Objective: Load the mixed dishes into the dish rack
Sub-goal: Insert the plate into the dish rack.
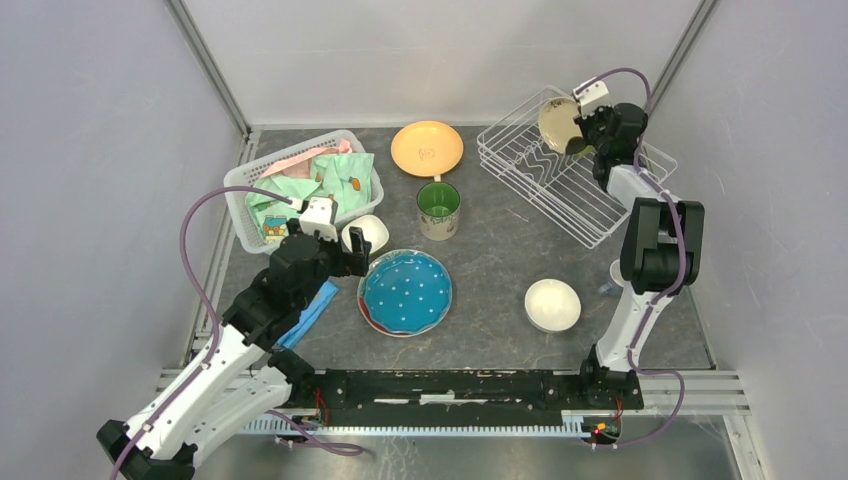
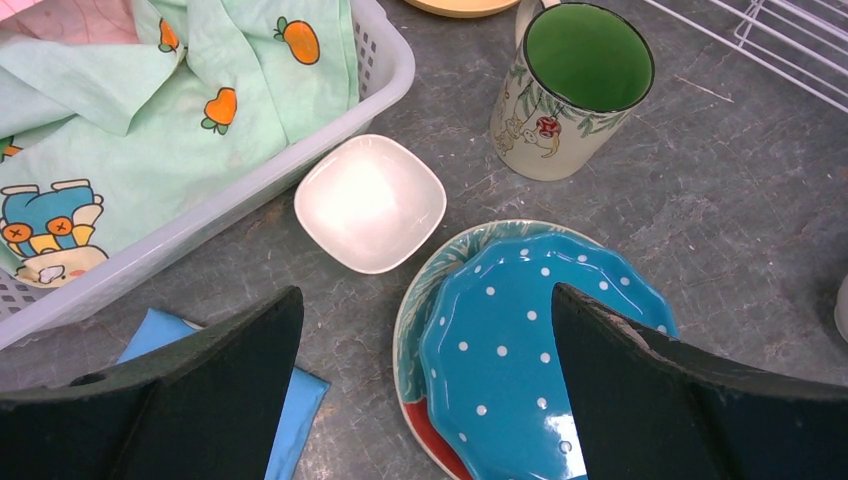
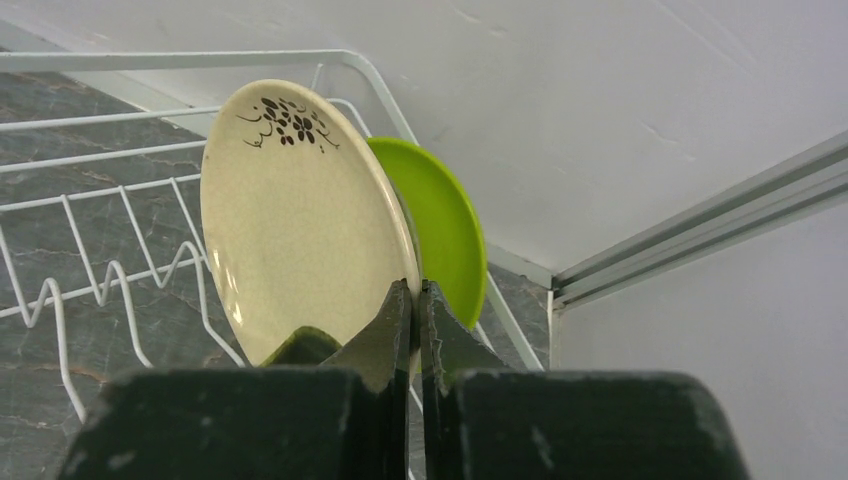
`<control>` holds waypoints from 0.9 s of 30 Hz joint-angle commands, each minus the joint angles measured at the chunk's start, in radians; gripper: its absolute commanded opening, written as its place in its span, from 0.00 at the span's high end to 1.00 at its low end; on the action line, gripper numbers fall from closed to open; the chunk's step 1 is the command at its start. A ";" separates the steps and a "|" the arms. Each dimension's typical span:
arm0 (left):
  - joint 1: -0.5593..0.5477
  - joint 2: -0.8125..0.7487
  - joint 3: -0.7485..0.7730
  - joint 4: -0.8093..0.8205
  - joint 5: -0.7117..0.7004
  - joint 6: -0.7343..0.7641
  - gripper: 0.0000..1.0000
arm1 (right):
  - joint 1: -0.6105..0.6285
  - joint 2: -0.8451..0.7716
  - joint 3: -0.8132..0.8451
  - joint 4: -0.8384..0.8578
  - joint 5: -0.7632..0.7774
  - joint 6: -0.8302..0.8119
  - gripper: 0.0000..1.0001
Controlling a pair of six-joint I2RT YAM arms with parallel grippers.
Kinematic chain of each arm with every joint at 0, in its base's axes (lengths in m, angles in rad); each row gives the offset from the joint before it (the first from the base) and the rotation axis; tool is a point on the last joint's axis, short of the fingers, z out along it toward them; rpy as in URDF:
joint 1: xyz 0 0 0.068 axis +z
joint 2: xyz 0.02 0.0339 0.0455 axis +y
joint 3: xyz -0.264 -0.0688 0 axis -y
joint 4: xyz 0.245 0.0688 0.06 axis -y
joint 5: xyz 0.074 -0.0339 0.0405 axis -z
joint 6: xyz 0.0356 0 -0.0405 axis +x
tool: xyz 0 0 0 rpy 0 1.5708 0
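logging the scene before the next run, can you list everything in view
orange plate: 1, orange, table far centre
mug: 1, beige, green inside, near the orange plate
dotted plate: 1, blue, stacked on lower plate
lower plate: 1, red and teal showing
square bowl: 1, white, beside basket
round bowl: 1, white, table right
cream plate: 1, cream, over the rack
lime plate: 1, lime green, behind cream plate
dish rack: 1, white wire, far right
basket: 1, white, far left
clothes: green, in basket
blue cloth: 1, beside stacked plates
left tool: open, above dotted plate
right tool: shut on cream plate's rim
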 commanded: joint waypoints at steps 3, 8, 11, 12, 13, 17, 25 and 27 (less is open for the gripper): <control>-0.003 0.007 -0.003 0.031 -0.014 0.020 0.00 | 0.007 0.029 0.014 0.088 -0.004 0.017 1.00; -0.003 0.006 -0.004 0.031 -0.016 0.020 0.00 | 0.015 0.041 -0.002 0.093 0.011 0.024 1.00; -0.004 0.005 -0.004 0.031 -0.014 0.020 0.00 | 0.016 0.041 -0.023 0.103 0.028 0.031 0.98; -0.004 0.004 -0.003 0.031 -0.014 0.020 0.00 | 0.016 0.040 -0.031 0.108 0.034 0.034 0.97; -0.003 0.003 -0.004 0.031 -0.014 0.020 0.00 | 0.016 0.038 -0.039 0.112 0.035 0.036 0.97; -0.003 0.000 -0.003 0.031 -0.012 0.020 0.00 | 0.016 0.025 -0.064 0.130 0.052 0.043 0.88; -0.004 -0.010 -0.004 0.031 -0.012 0.020 0.00 | 0.016 -0.039 -0.077 0.089 0.066 0.098 0.58; -0.004 -0.012 -0.005 0.031 -0.012 0.020 0.00 | 0.016 -0.070 -0.089 0.062 0.065 0.140 0.50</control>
